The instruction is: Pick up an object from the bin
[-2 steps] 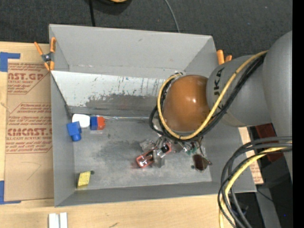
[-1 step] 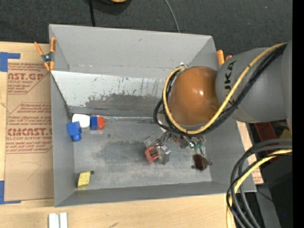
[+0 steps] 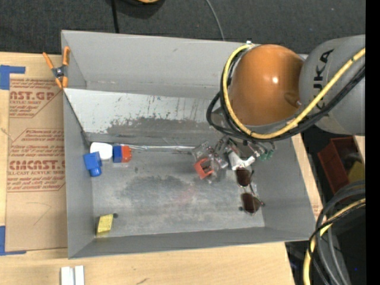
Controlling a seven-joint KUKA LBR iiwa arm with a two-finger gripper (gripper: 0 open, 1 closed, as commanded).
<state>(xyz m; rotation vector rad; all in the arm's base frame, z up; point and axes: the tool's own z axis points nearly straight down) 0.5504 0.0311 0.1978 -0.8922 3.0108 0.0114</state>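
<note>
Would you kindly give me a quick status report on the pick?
Gripper low, right of centre. Small red angular piece just under it; grasp unclear. Dark brown sunglasses close beside.

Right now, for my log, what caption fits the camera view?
Gripper low over a small red piece right of centre in the grey bin, a dark brown piece beside it.

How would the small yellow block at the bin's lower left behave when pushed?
The yellow block looks boxy and flat-faced, so it would probably slide, not roll. Small, so likely light. The bin wall beside it may block it.
</note>
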